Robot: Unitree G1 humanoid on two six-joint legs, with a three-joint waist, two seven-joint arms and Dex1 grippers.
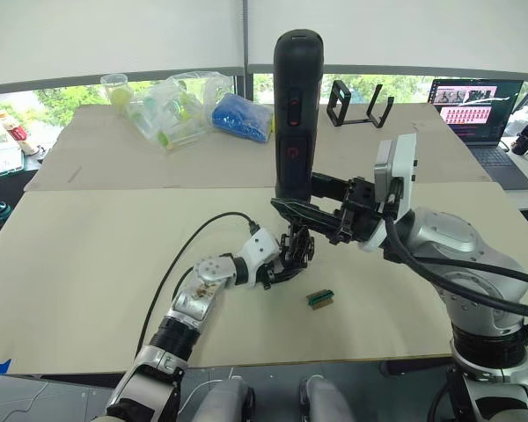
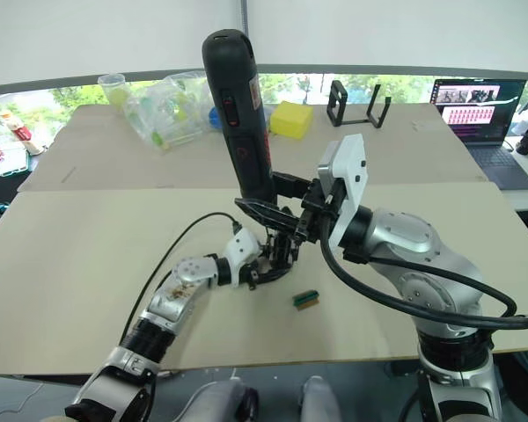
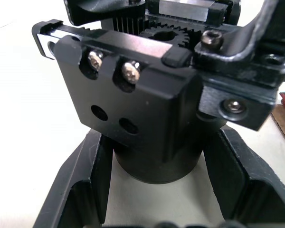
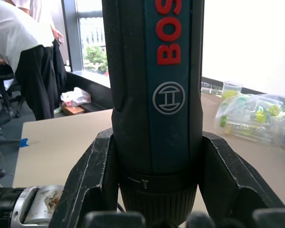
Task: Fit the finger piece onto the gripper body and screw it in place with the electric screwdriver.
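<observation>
Left eye view, right tool (image 1: 310, 209) pinching upright electric screwdriver (image 1: 297, 114), left tool (image 1: 288, 261) clamping gripper body (image 3: 147, 114).

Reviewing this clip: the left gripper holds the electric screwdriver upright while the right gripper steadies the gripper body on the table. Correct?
No, the arms are swapped. The right gripper holds the electric screwdriver upright, as the right wrist view shows; the left gripper steadies the gripper body on the table.
</observation>
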